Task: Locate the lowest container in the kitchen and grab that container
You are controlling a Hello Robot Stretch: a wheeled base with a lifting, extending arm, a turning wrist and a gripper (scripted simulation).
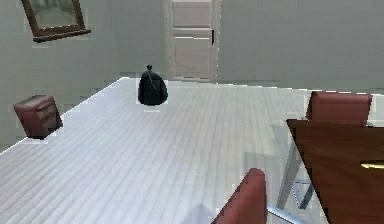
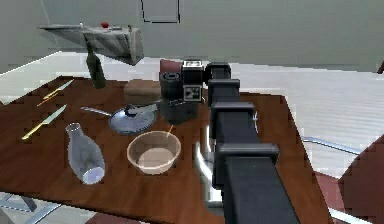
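Where the arm (image 2: pixel 240 150) reaches over the table (image 2: pixel 270 140), a tan bowl (image 2: pixel 155 152) is seen near the close edge, with a glass vase (image 2: pixel 85 155) standing at its 9 o'clock. The gripper (image 2: pixel 175 118) is seen at the bowl's 1 o'clock; whether anything is held cannot be told. A dark tied bag (image 1: pixel 152 88) is seen on the far floor.

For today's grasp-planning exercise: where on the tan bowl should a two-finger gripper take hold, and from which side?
Probably the bowl by its rim, from above: it sits upright, mouth up, thin-walled, and looks too wide to span.
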